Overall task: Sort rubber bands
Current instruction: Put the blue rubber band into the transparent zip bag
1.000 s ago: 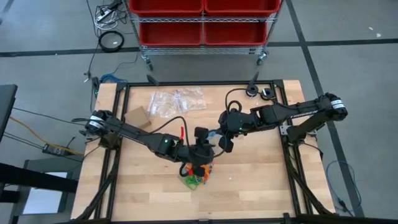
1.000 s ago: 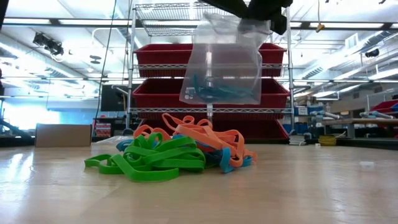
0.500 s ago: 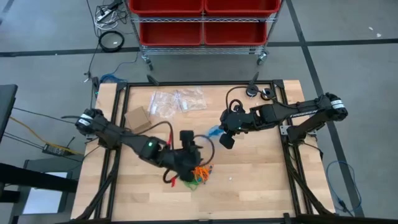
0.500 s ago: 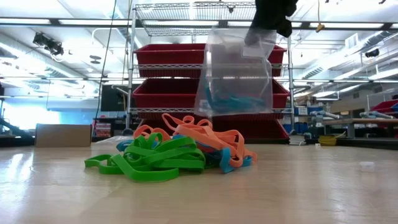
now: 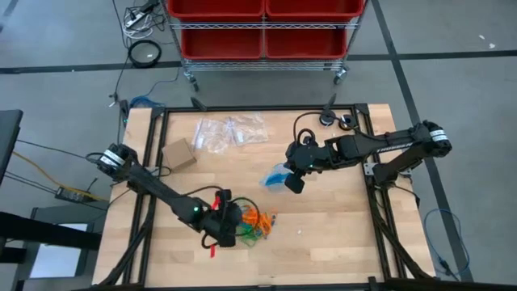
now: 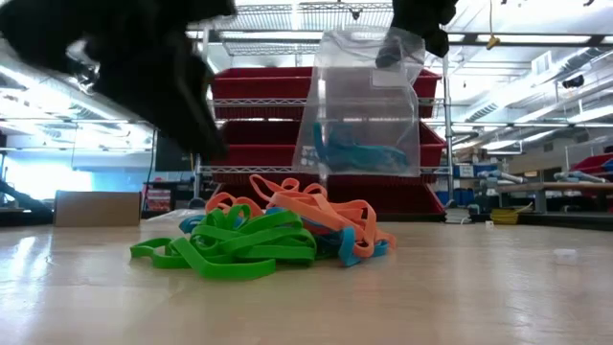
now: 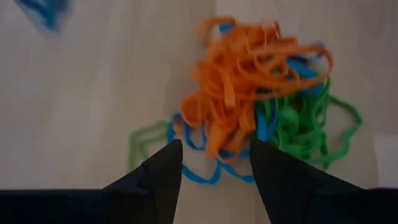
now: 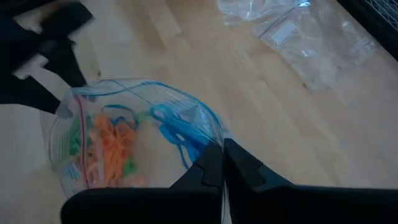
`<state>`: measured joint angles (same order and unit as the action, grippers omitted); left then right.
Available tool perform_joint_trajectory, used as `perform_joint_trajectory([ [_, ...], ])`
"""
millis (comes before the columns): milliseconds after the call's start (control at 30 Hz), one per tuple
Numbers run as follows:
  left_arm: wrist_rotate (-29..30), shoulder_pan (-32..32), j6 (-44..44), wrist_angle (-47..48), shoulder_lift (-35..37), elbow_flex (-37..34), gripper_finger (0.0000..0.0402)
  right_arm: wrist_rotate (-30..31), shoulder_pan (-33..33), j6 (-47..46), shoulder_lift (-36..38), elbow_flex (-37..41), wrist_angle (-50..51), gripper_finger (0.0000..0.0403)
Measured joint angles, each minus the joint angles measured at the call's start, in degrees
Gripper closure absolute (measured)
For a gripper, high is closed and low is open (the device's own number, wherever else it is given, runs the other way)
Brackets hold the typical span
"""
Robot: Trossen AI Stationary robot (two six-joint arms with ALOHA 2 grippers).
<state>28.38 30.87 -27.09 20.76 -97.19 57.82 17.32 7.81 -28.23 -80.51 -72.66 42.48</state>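
The rubber bands (image 5: pixel 257 222) lie in a tangled orange, green and blue pile (image 6: pixel 268 235) on the wooden table, near its front middle. My left gripper (image 5: pixel 236 226) hovers open just left of the pile, tilted down. In the left wrist view its fingertips (image 7: pixel 214 158) stand apart over the pile's blue and orange edge, and I cannot tell whether they touch it. My right gripper (image 5: pixel 292 179) is shut on a clear zip bag (image 6: pixel 364 105) with a few blue bands (image 8: pixel 177 134) in it, held above the table's middle. My right gripper pinches the rim of the bag's open mouth (image 8: pixel 210 142) between its two shut fingers, coming down at a slant from the table's right. The bag hangs below the fingers, clear of the table. The blue bands lie in its bottom (image 6: pixel 359 153).
Several empty clear bags (image 5: pixel 230 129) and a small cardboard box (image 5: pixel 179 152) lie at the table's far left. Black cables (image 5: pixel 327 117) sit at the far edge. A wire rack with red bins (image 5: pixel 262 32) stands beyond the table. Bare wood stretches right of the pile.
My left gripper has drawn away from beside the bag, gone toward the table's near left and sunk over the pile, rolling its wrist. The bag has swung a little and hangs from my right gripper alone. The pile has not moved.
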Motion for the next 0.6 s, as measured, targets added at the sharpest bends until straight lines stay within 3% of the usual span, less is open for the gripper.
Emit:
perform_joint_trajectory([
  [133, -1.3, 1.3, -2.7, -8.8, 0.0, -6.0, 0.0225, -0.7, 0.0, 0.0, 0.0, 0.0, 0.0, 0.0403],
  [300, -1.4, 2.2, -4.9, -12.6, 0.0, -9.9, 0.0245, -1.0, 0.0, -0.1, 0.0, 0.0, -0.3, 0.0403],
  [433, -3.2, 2.5, -3.9, -20.0, 0.0, -12.4, 0.0260, -1.0, 0.0, -0.1, 0.0, 0.0, -0.4, 0.0403],
  [600, -2.9, 2.2, -1.6, -22.2, -1.3, -12.7, 0.0277, -1.0, 0.0, -0.1, 0.0, 0.0, -0.4, 0.0403],
])
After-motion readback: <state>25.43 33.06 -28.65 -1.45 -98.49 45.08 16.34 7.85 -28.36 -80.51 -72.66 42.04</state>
